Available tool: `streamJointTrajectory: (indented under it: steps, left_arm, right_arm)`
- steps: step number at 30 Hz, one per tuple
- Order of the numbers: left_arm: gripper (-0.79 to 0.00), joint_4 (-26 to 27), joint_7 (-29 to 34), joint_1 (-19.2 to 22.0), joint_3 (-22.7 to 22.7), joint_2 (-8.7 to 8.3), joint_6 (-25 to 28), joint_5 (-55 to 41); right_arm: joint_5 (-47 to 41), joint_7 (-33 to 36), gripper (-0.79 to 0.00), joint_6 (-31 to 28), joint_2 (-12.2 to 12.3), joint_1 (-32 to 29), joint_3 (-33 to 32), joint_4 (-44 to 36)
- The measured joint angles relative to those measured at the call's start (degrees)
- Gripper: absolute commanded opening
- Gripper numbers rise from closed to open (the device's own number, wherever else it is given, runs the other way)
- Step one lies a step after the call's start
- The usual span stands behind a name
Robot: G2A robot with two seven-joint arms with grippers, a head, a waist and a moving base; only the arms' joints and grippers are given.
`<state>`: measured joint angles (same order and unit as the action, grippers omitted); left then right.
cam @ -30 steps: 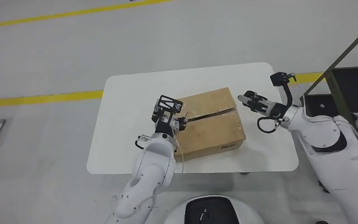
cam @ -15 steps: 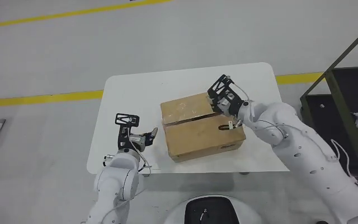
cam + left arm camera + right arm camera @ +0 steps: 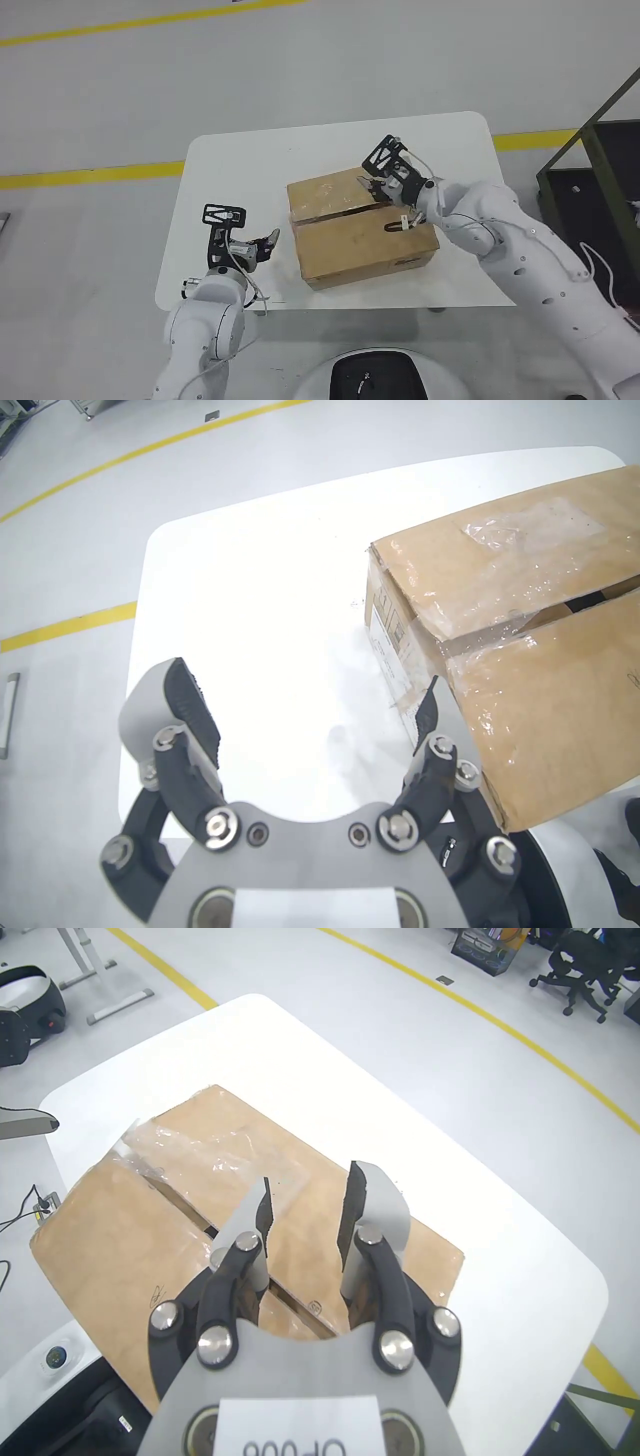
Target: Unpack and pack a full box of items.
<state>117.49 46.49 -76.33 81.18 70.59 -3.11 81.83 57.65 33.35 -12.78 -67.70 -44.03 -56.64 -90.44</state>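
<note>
Counter (image 3: 240, 170): white, round-cornered, carrying the task's one object.

Box (image 3: 360, 225): brown cardboard, standing near the counter's middle, set a little askew, both top flaps (image 3: 320, 1168) down; judged stiff in the walls but yielding at the flaps, and, if full as the task says, probably heavy, so better opened where it stands than lifted.

Right gripper (image 3: 310, 1183): fingers moderately spread, nothing between them, poised over the box top beside the seam (image 3: 185, 1208); contact with the cardboard cannot be told.

Left gripper (image 3: 305, 685): fingers spread wide, empty, over bare counter just beside the box's near corner, one fingertip close to the end wall.

Tape (image 3: 500, 545): clear, crinkled, lying over the top and down the end; likely slick and a poor surface to pinch; the better hold is judged to be a flap's free edge along the seam, where a dark gap already shows.

Label (image 3: 387, 645): small, printed, on the end wall.

Comparison of views: the top view gives the whole layout, with both arms on opposite sides of the box; the left wrist view adds the end wall, its label and the tape bridging the seam's end there; the right wrist view adds the seam's run beneath the fingers and the far flap's bare cardboard.
</note>
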Motion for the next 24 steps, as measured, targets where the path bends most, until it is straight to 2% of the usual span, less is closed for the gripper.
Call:
streamJointTrajectory:
  steps: [7,14,15,16,18,22,24]
  left_arm:
    - [0.000,0.00,0.00,0.00,0.00,0.00,0.00,0.00]
    - [0.000,0.00,0.00,0.00,0.00,0.00,0.00,0.00]
    - [0.000,0.00,0.00,0.00,0.00,0.00,0.00,0.00]
    - [0.000,0.00,0.00,0.00,0.00,0.00,0.00,0.00]
    - [0.000,0.00,0.00,0.00,0.00,0.00,0.00,0.00]
    - [0.000,0.00,0.00,0.00,0.00,0.00,0.00,0.00]
    - [0.000,0.00,0.00,0.00,0.00,0.00,0.00,0.00]
  right_arm:
    - [6.70,-10.03,0.000,-4.06,0.55,-2.78,-1.47,-0.10]
    - [16.94,-15.34,0.000,-10.59,0.76,-2.13,0.18,2.49]
    - [17.54,-15.57,0.000,-10.81,0.62,-1.73,0.65,2.98]
    - [18.13,-15.64,-0.043,-10.97,0.45,-1.25,1.23,3.46]
    - [19.75,-15.42,-0.071,-11.30,-0.04,0.16,2.95,4.52]
    - [21.60,-13.86,-0.052,-11.56,-1.32,3.48,6.54,7.28]
    - [21.89,-13.00,-0.123,-11.15,-2.14,5.48,8.27,9.18]
